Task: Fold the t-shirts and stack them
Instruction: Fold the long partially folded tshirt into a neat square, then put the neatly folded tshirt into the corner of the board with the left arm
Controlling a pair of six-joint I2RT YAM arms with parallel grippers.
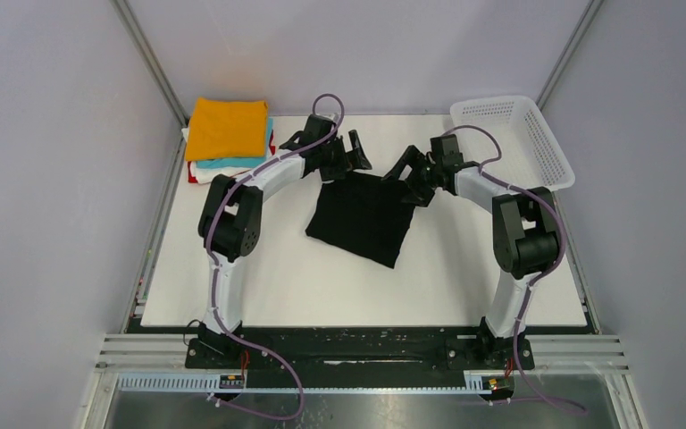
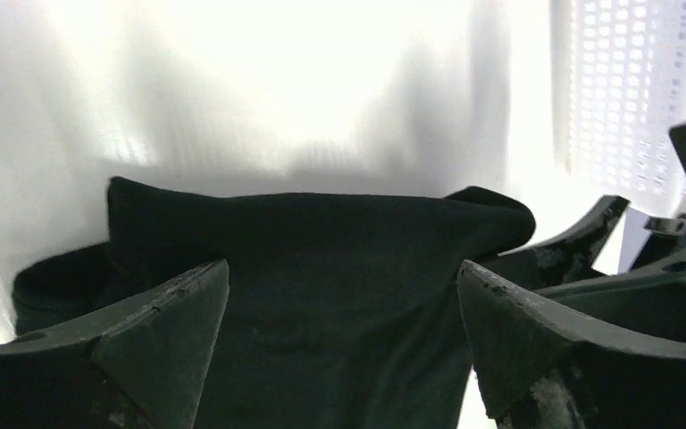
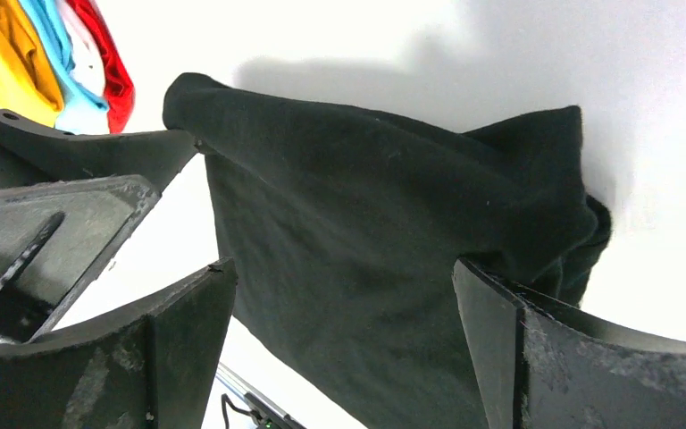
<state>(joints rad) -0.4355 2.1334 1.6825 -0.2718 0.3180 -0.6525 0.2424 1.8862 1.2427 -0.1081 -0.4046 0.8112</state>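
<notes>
The white surface (image 1: 322, 286) fills the floor of a pale-walled enclosure with metal framing posts at the corners.

The black t-shirt (image 1: 362, 219) lies near the middle of the surface, a little toward the far side, folded into a rough four-sided shape that is about as wide as it is deep. It sits skewed: its far edge runs left to right just below the two grippers, its near edge slants, and its lowest corner points toward the near right. Which end is the collar cannot be told. In the right wrist view the same cloth (image 3: 366, 241) shows bunched folds at its right corner.

The left arm (image 1: 232, 223) rises from its base, bends at the elbow and reaches forward and inward. The right arm (image 1: 522, 232) mirrors it from the other side.

The white mesh basket (image 1: 549, 152) sits tilted at the far right corner.

At the far left corner is a stack of folded shirts: orange (image 1: 226, 128) on top, then turquoise (image 1: 246, 163), white (image 1: 210, 168) and red (image 1: 191, 174).

The left gripper (image 1: 350, 154) hovers at the shirt's far left corner and the right gripper (image 1: 408, 172) at its far right corner. Both have their fingers spread wide, holding nothing.
</notes>
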